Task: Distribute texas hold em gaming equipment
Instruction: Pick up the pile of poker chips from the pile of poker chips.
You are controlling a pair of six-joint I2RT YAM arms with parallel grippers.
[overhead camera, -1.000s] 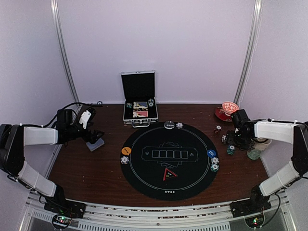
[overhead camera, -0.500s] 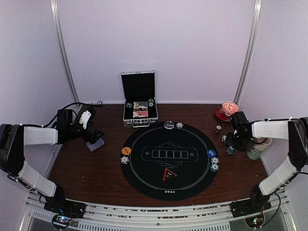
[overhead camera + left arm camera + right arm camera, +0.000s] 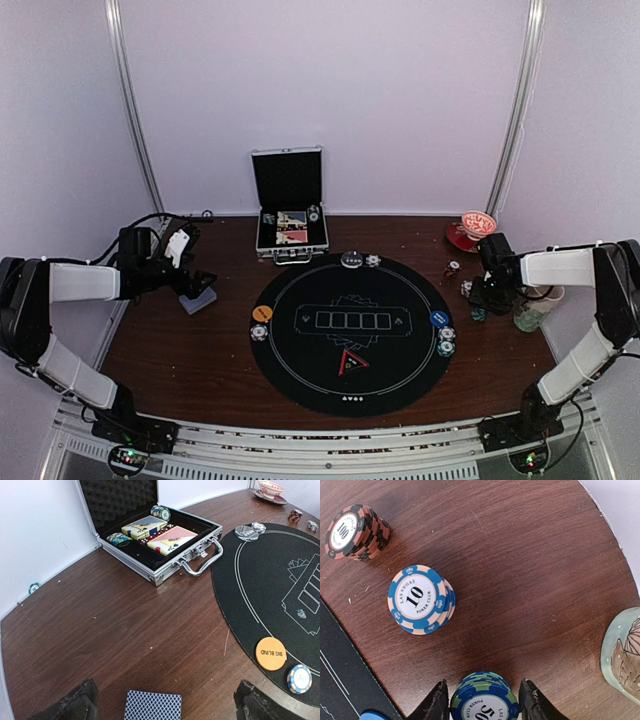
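Since a second ago only the right arm has moved: its gripper has come down a little toward the desk, while the left arm has stayed where it was. The right gripper (image 3: pixel 485 701) now stands over a green chip stack (image 3: pixel 485 707) near the right edge, with one finger close on each side of it. I cannot tell if the fingers already press it or only stand beside it. Two more stacks wait there on the bare wood, a blue one (image 3: pixel 420 600) and a dark red one (image 3: pixel 356 532), beside a glass cup (image 3: pixel 622 655). The left gripper (image 3: pixel 165 702) is wide open near the left edge, and a pack of cards (image 3: pixel 152 706) lies face down on the wood between its fingers, not held. On the round mat (image 3: pixel 300 365) some places seem already served: an orange disc (image 3: pixel 271 653) with one chip (image 3: pixel 299 678) on the left side, a dark disc (image 3: pixel 351 260) with one chip (image 3: pixel 373 261) on the far side, and a blue disc (image 3: pixel 439 318) with two chips (image 3: pixel 446 340) on the right side. I see no cards dealt on the mat. The open case (image 3: pixel 120 500) at the far edge holds two more packs and some chips. I judge the work is about half done; the cards and the side stacks are left.
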